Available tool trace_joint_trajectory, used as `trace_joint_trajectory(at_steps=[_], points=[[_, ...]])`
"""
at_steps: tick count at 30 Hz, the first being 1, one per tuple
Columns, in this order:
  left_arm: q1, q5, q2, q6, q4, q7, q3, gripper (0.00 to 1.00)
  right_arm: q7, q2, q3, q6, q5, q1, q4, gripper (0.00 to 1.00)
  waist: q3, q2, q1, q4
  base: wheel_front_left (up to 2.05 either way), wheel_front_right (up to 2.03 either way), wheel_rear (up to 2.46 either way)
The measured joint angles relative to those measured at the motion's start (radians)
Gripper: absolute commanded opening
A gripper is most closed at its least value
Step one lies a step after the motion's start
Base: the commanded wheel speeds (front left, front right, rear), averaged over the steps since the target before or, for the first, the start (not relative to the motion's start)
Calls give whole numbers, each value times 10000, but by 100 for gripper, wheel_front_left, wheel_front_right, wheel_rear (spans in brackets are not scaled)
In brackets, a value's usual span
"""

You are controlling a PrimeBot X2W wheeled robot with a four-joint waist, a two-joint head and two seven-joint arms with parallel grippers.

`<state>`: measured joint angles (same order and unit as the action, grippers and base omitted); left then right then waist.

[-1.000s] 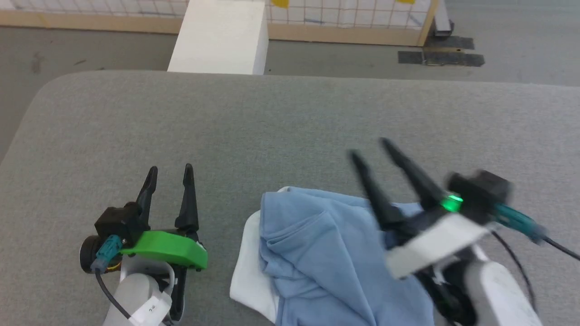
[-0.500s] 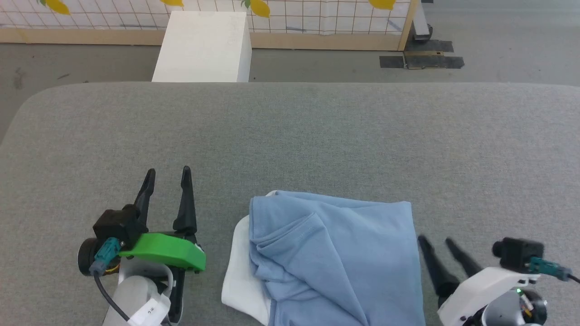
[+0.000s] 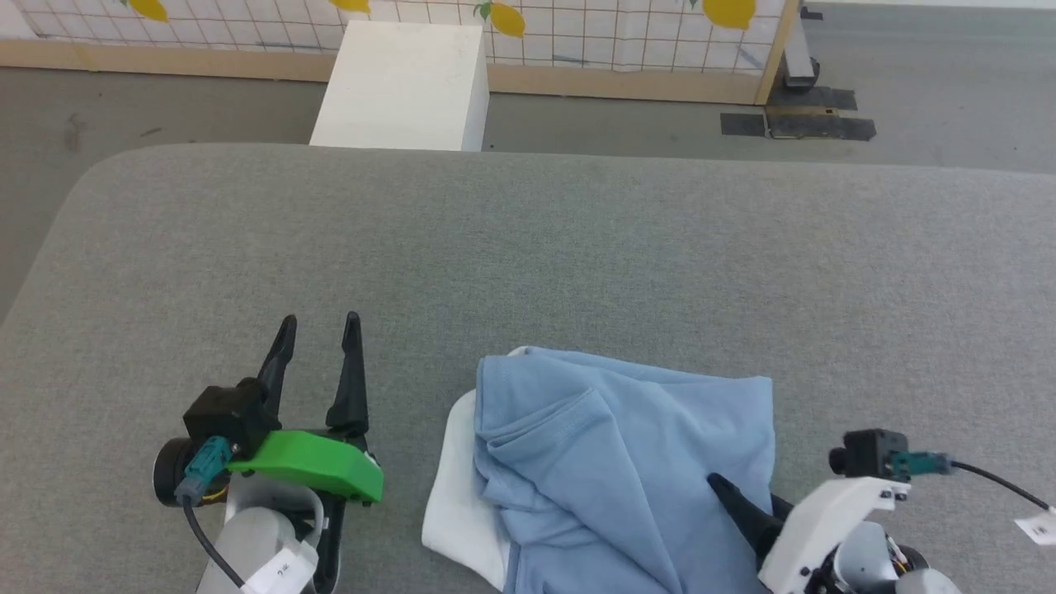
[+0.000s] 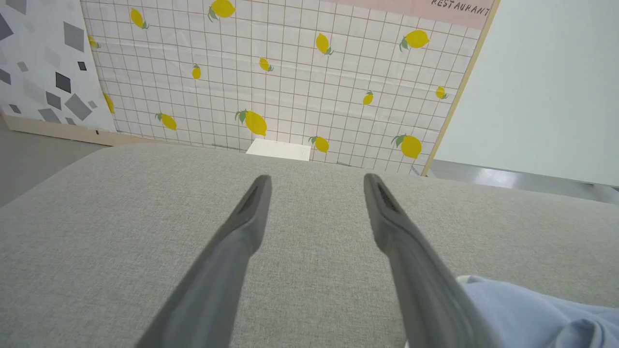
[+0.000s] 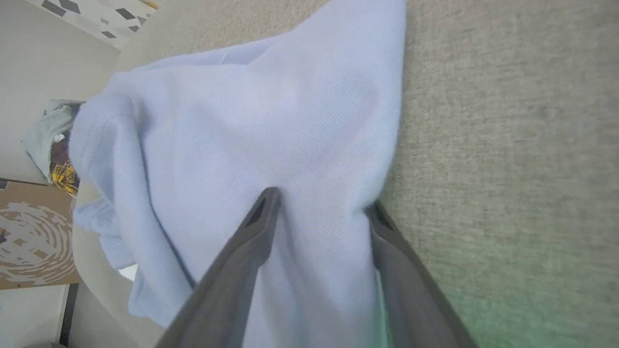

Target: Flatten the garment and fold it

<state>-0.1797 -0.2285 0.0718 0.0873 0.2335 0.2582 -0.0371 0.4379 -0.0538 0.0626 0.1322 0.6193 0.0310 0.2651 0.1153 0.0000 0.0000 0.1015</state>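
Right wrist view puts my right jaws apart astride the edge of the garment (image 5: 251,121), heaped on the counter (image 5: 508,145), so closing may pinch several layers and drag the heap unspread, while my left jaws hang apart beside it.

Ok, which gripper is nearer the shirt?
Right. The right gripper is at the shirt's right edge, jaws astride the cloth; the left gripper is over the table off its left side, apart.

A grey cloth-covered table (image 3: 528,247) spreads wide. Beyond its far edge a white box (image 3: 400,87) stands on the floor (image 3: 165,107), before a lemon-printed grid panel (image 4: 290,72).
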Motion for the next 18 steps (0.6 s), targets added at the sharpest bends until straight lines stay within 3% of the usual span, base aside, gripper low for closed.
trace_joint_trajectory(at_steps=[1, 2, 6, 13, 18], points=[[3, 0, -2, 0, 21, 0, -2, 100, 56, 2, 69, 0, -109, 86, 59, 21, -21, 0, 0, 13, 0, 0, 0], [7, 0, -4, 0, 35, 0, 2, 100, 86, 6, 92, 0, -251, 135, 82, 0, -39, 0, 0, 18, 0, 0, 0], [121, 0, -15, -2, 46, 0, 42, 100, 345, 19, 67, 0, -1820, 374, -174, 0, -98, 0, 0, -44, 0, 0, 0], [206, -2, -29, -21, -127, 0, 188, 100, 1482, 6, 861, 0, -5595, 1598, -2148, 0, -110, 0, 0, -446, 0, 0, 0], [202, 0, -29, -54, -276, -2, 261, 100, 1862, -966, 1616, 4, -6665, 2545, -2736, 0, -16, 0, 0, -921, 0, 0, 0]])
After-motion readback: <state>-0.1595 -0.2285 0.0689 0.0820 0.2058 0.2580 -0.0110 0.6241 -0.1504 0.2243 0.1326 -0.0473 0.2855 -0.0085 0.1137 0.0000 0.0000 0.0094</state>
